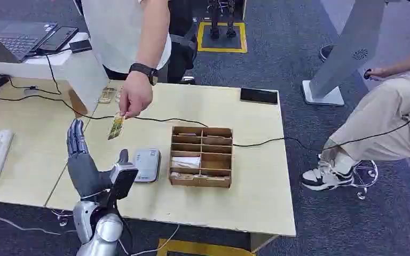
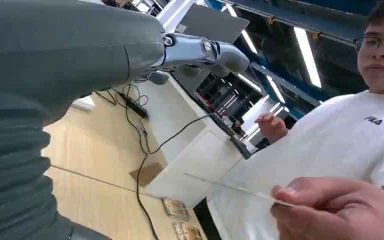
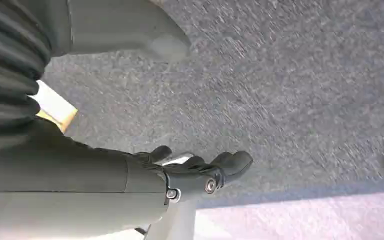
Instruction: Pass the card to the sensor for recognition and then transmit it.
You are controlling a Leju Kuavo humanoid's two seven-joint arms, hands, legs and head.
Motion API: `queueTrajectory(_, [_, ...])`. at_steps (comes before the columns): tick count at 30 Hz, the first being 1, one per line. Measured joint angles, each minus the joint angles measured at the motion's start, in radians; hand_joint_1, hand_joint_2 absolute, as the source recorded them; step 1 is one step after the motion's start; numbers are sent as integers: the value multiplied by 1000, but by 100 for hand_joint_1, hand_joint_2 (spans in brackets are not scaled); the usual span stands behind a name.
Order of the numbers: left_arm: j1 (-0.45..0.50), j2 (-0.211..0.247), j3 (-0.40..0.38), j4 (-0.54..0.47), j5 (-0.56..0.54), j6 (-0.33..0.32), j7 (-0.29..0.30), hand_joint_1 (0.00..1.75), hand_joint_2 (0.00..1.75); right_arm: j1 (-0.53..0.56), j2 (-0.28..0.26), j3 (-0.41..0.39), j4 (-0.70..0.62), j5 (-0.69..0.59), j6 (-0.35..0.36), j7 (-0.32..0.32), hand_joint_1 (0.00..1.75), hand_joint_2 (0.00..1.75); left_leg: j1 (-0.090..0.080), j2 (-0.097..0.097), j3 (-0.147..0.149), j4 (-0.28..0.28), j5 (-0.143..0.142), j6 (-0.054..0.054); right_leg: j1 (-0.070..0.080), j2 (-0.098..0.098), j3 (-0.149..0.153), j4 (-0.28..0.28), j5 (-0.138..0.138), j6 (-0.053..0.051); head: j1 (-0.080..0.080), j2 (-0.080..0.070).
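A person's hand (image 1: 134,96) is offering the card (image 1: 116,127) at centre-left, above the table (image 1: 256,202); the left hand (image 1: 83,162) is waiting, fingers spread, empty; right hand (image 3: 200,172) is hanging, open, fingers extended; next comes pinching the card.

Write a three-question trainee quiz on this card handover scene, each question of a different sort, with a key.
1. True or false: the left robot hand already holds the card.
2. Multiple choice: the grey card sensor lies where, seen from the head view?
A. Inside the wooden divider box
B. On the table, just left of the wooden divider box
C. On the white stand by the laptop
3. Fill in: the card is pinched by the ____, above the table.

Key
1. False. The left robot hand is raised and open, with the card apart from it.
2. B
3. person's hand
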Motion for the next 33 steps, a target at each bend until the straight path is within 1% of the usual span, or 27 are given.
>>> queueTrajectory(5, [-2,6,0,-5,-11,0,11,0,175,-4,-6,-14,-5,-3,0,3,0,175,0,0,0,0,0,0,0,0,0,0,0,0,0,0])
queueTrajectory(7, [-9,13,-3,-11,-28,0,32,0,175,-3,-8,-19,-10,0,0,3,0,175,0,0,0,0,0,0,0,0,0,0,0,0,0,0])
queueTrajectory(10, [-38,29,-15,-12,-120,0,82,0,175,-5,-11,-21,-7,0,0,-5,0,175,0,0,0,0,0,0,0,0,0,0,0,0,0,0])
queueTrajectory(13, [-89,46,-18,1,-216,0,128,0,175,-9,-21,-21,20,-3,0,-8,0,175,0,0,0,0,1,0,0,0,0,0,1,-1,0,0])
queueTrajectory(15, [-111,51,-18,16,-239,0,132,0,175,-11,-23,-21,36,-3,0,-5,0,175,0,0,0,0,1,0,0,0,0,0,1,-1,0,0])
queueTrajectory(17, [-121,52,-18,22,-229,0,110,0,175,-12,-23,-21,44,-3,0,5,0,175,0,1,0,0,1,0,0,0,0,0,1,-1,0,0])
queueTrajectory(18, [-123,51,-18,24,-228,0,101,21,175,-11,-23,-21,47,-2,0,6,0,175,0,1,0,0,1,0,0,0,0,0,1,-1,0,0])
queueTrajectory(19, [-123,50,-18,24,-227,0,91,30,175,-11,-23,-21,49,3,0,6,0,175,0,1,0,0,1,0,0,0,0,0,1,-1,0,0])
queueTrajectory(20, [-123,47,-18,24,-227,0,81,33,175,-11,-23,-21,50,7,0,8,0,175,0,1,0,0,1,0,0,0,-1,0,1,-1,0,0])
queueTrajectory(21, [-123,45,-18,24,-219,0,74,30,175,-11,-23,-21,50,13,0,13,0,175,0,1,0,0,0,0,0,1,-1,0,1,-1,0,0])
queueTrajectory(23, [-123,37,-18,24,-197,0,56,31,175,-9,-23,-21,47,35,0,15,0,175,0,0,0,0,0,0,0,0,-1,0,1,-1,0,0])
queueTrajectory(24, [-123,33,-18,24,-193,0,47,37,175,-8,-22,-21,44,44,0,15,0,175,0,0,-1,0,0,0,0,0,-1,0,1,-1,0,0])
queueTrajectory(25, [-123,29,-18,24,-188,0,35,73,175,-7,-22,-21,39,58,0,15,0,175,0,0,-1,0,0,0,0,0,-1,0,1,-1,0,0])
queueTrajectory(26, [-123,23,-18,24,-182,0,22,93,175,-7,-21,-21,29,72,0,14,0,175,0,0,-1,0,0,0,0,0,-1,0,1,-1,0,0])
queueTrajectory(27, [-122,18,-17,24,-176,0,14,154,175,-7,-20,-21,23,79,0,13,0,175,0,0,-1,0,0,0,0,0,-1,0,1,-1,0,0])
queueTrajectory(28, [-121,13,-17,24,-171,0,5,161,175,-7,-19,-21,17,81,0,13,0,175,0,0,-1,0,0,0,0,0,-1,0,1,-1,0,0])
queueTrajectory(29, [-120,8,-16,24,-166,0,-5,162,175,-6,-19,-22,11,84,0,13,0,175,0,0,-1,0,0,0,0,0,-1,0,1,-1,0,0])
queueTrajectory(30, [-118,4,-15,24,-163,0,-10,152,175,-6,-19,-24,6,90,0,14,0,175,0,0,-1,0,0,0,0,0,-1,0,1,-1,0,0])
queueTrajectory(31, [-115,-1,-14,24,-160,0,-16,145,175,-6,-18,-26,0,92,0,14,0,175,0,0,-1,0,0,0,0,0,-1,0,1,-1,0,0])
queueTrajectory(32, [-112,-5,-14,25,-159,0,-17,154,175,-6,-17,-29,-5,91,0,14,0,175,0,0,-1,0,0,0,0,0,-1,0,1,-1,0,0])
queueTrajectory(33, [-110,-8,-13,27,-159,0,-16,155,175,-6,-16,-31,-10,91,0,12,0,175,0,0,-1,0,0,0,0,0,-1,0,1,-1,0,0])
